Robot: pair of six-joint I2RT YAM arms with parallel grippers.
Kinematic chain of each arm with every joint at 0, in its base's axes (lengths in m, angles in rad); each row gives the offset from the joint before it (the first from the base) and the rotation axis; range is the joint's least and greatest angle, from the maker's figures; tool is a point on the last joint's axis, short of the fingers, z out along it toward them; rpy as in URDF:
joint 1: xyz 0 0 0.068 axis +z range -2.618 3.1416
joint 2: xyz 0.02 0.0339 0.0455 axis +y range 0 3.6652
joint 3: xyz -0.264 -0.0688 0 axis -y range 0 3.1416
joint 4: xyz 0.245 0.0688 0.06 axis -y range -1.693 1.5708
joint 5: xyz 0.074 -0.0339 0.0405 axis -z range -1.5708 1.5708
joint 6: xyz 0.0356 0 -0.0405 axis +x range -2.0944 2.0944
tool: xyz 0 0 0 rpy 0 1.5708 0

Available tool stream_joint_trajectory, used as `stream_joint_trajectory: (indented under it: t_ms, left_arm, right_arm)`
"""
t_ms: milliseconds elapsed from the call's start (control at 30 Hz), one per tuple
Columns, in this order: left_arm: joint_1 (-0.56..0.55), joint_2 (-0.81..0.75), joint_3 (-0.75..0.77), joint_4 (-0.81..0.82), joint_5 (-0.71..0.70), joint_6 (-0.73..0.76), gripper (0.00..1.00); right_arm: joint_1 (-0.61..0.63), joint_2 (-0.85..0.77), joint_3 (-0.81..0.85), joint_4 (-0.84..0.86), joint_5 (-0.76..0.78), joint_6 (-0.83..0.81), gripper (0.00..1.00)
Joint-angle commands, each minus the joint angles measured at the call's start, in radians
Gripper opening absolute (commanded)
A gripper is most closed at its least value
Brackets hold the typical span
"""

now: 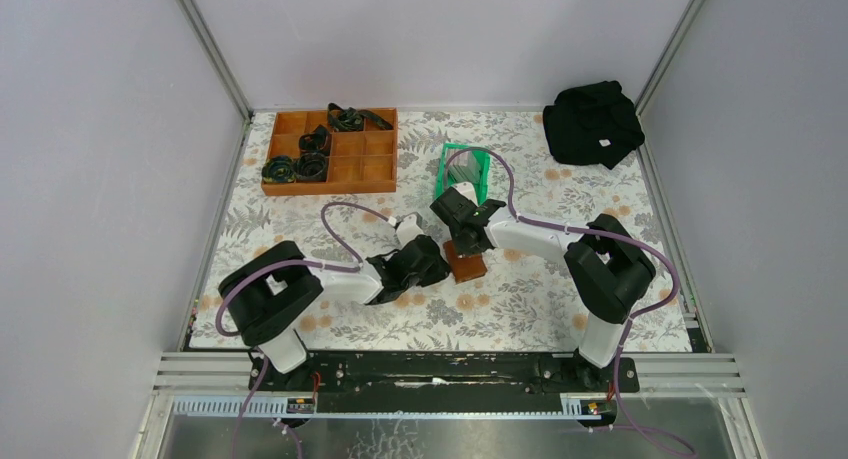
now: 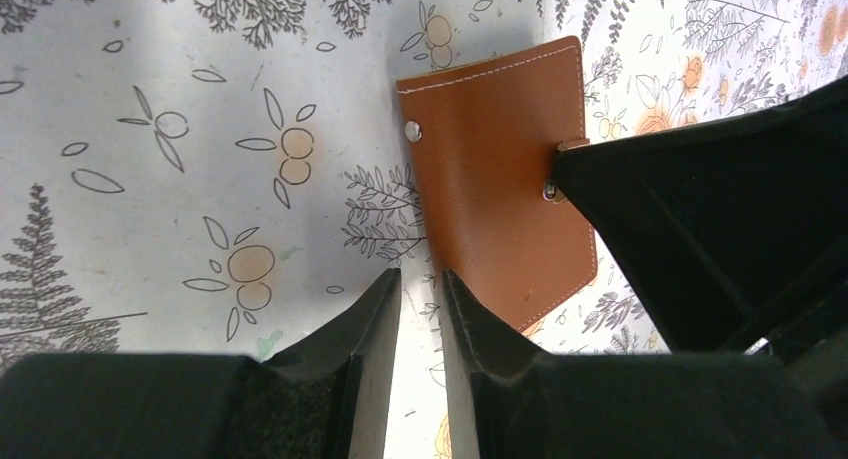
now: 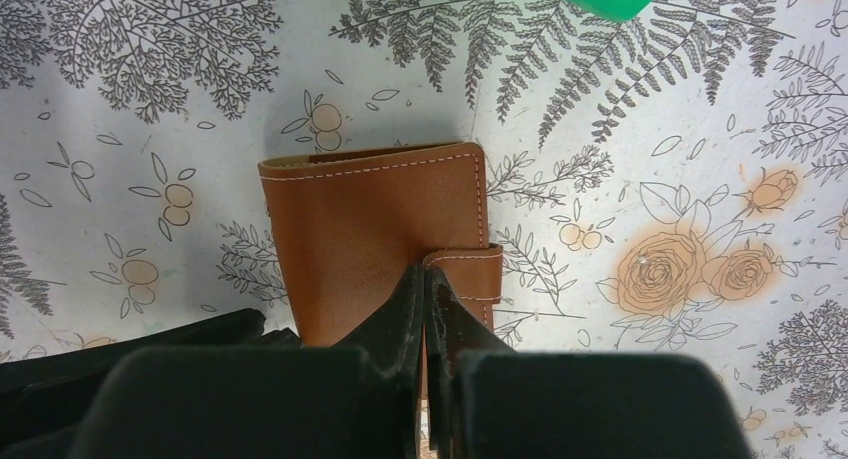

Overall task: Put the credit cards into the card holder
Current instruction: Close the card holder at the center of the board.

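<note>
Well, the card holder lay folded shut in the middle of the table, right tool closed tight at its snap tab, left tool narrowly parted and empty just beside, no credit cards visibly loaded.

We find the card holder lying mid-desk, the left end effector just beside its left side, the right end effector at its snap tab. Behind it stands a bin; the compartment tray sits back-left and a bag back-right.
</note>
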Motion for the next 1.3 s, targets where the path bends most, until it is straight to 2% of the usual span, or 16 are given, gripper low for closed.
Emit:
stream_joint_trajectory:
  t_ms: [0, 367, 867, 1067, 1267]
  left_arm:
    - [0.006, 0.085, -0.016, -0.099, 0.008, 0.041, 0.3]
    - [0.007, 0.117, -0.015, -0.081, 0.03, 0.038, 0.29]
    - [0.006, 0.133, -0.007, -0.077, 0.036, 0.029, 0.29]
    - [0.007, 0.143, 0.0, -0.073, 0.044, 0.025, 0.29]
    - [0.006, 0.145, -0.002, -0.067, 0.051, 0.021, 0.28]
  right_arm:
    - [0.006, -0.004, -0.024, -0.027, -0.016, -0.005, 0.0]
    - [0.018, -0.019, -0.015, -0.055, 0.008, -0.012, 0.07]
    - [0.029, -0.064, -0.037, -0.073, 0.033, -0.014, 0.1]
    - [0.029, -0.077, -0.046, -0.08, 0.038, -0.014, 0.19]
    - [0.03, -0.093, -0.06, -0.081, 0.042, -0.013, 0.19]
